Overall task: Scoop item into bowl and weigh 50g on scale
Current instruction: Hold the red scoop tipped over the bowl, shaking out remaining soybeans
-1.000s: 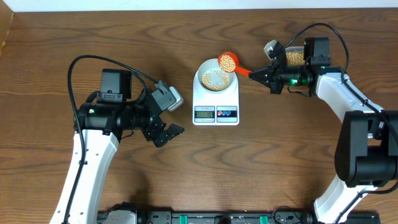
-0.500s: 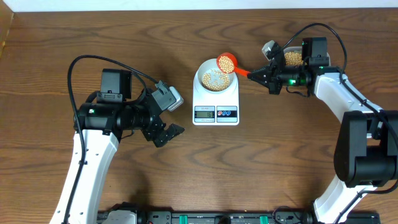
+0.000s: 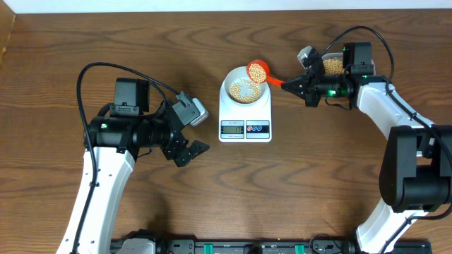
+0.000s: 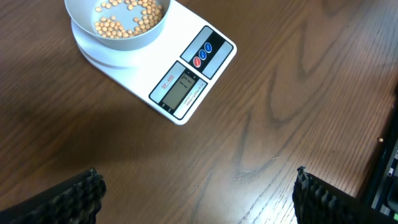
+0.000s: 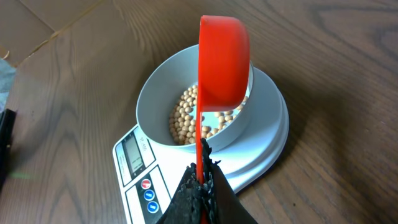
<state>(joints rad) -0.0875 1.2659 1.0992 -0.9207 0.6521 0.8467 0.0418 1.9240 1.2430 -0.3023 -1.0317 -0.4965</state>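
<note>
The bowl (image 3: 227,90) sat on the scale (image 3: 245,128) mid-table, with loose beans (image 3: 244,92) inside. The right fingers (image 5: 184,200) were clamped together on the handle of a red scoop (image 3: 258,70), which held more beans over the bowl's far right rim. The left fingers (image 4: 71,198) stood wide apart above the table (image 3: 296,183), left of the scale.

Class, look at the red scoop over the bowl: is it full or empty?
Full: in the overhead view, tan beans fill the scoop above the bowl.
</note>
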